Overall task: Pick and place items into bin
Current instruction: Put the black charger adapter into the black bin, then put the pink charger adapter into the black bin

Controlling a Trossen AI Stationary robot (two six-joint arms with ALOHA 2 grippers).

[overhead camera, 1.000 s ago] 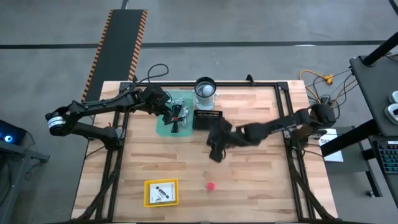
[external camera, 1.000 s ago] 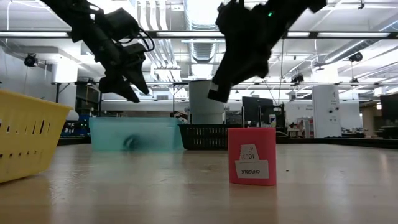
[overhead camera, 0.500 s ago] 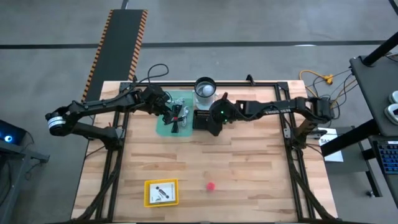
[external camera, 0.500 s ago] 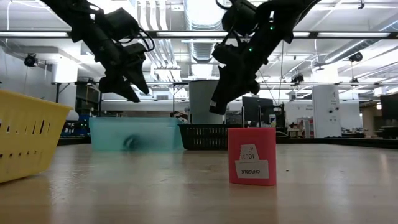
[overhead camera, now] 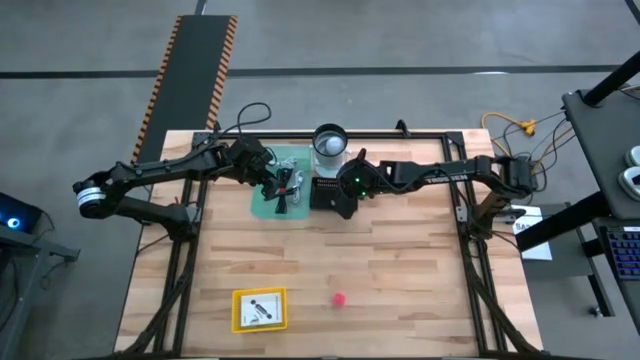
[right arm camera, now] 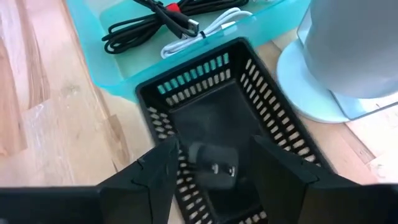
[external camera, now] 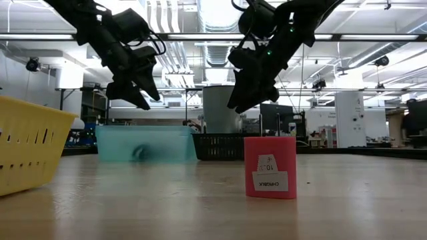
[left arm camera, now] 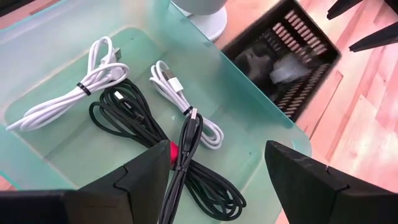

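Note:
My right gripper (overhead camera: pixel 341 198) hangs open over a black slotted basket (overhead camera: pixel 333 188) at the table's far middle. A small black thing (right arm camera: pixel 214 165) lies on the basket's floor between and below the fingers, just let go. My left gripper (overhead camera: pixel 279 187) hangs open and empty over a teal bin (left arm camera: pixel 74 37) that holds coiled white cables (left arm camera: pixel 93 78) and black cables (left arm camera: pixel 134 127). A small red piece with a white label (external camera: pixel 270 167) stands on the table's near middle, also in the high view (overhead camera: pixel 340 299).
A grey cylinder on a white base (overhead camera: pixel 330 142) stands just behind the black basket. A yellow bin (overhead camera: pixel 259 309) with a few small things sits at the near left. Open wood lies between the far bins and the red piece.
My right gripper has gone from the table's middle toward the far edge and now hangs still over the black basket. My left gripper has kept still over the teal bin.

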